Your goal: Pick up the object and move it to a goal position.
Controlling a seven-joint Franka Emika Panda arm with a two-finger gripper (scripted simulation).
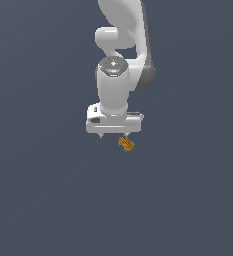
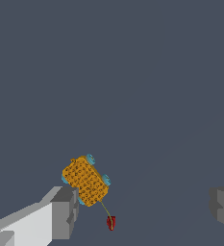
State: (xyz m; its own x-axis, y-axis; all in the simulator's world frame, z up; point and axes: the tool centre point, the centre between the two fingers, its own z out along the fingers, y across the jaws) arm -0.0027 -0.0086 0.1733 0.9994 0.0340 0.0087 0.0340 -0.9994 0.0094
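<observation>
Grasping is not yet done — our gripper stands wide, empty, and the orange-yellow block lies just beside one finger, off-centre; lifting and carrying to the goal remain.

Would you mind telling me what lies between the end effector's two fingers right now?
The near end of the orange block and a small red piece: in the wrist view the rest of the stretch between the fingers is bare floor. The orange block sits off-centre, beside one finger, with a small red piece below it.
</observation>
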